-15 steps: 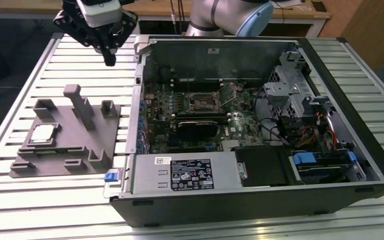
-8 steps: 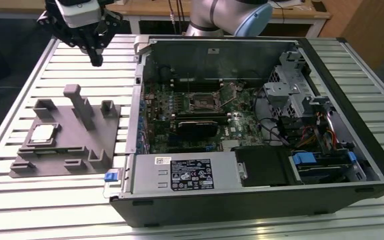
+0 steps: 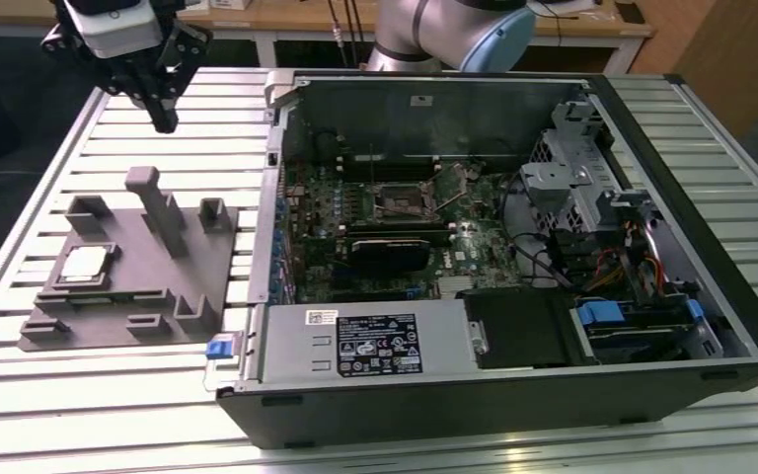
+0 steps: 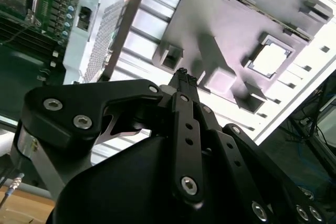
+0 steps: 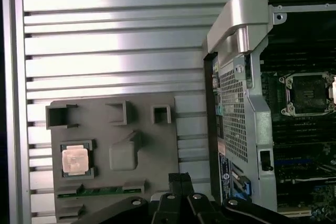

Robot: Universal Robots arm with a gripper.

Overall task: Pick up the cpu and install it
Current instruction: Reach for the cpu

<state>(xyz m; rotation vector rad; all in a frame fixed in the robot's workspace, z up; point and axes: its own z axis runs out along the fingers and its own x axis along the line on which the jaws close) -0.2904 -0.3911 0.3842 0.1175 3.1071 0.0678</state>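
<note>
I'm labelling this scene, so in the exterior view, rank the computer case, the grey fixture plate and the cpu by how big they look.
Largest: computer case.
Middle: grey fixture plate, clearly smaller.
Smallest: cpu, a small square resting in that plate.
No close calls.

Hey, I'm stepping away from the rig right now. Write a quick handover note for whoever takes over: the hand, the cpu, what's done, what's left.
The hand is shut and holds nothing. It hangs over the slatted table, clear of the grey fixture plate.
The cpu lies flat in its recess on the fixture plate, untouched.
The socket sits on the motherboard inside the open computer case and looks empty.
Done: nothing that shows yet.
Left: the cpu is not picked up and not installed.
</note>
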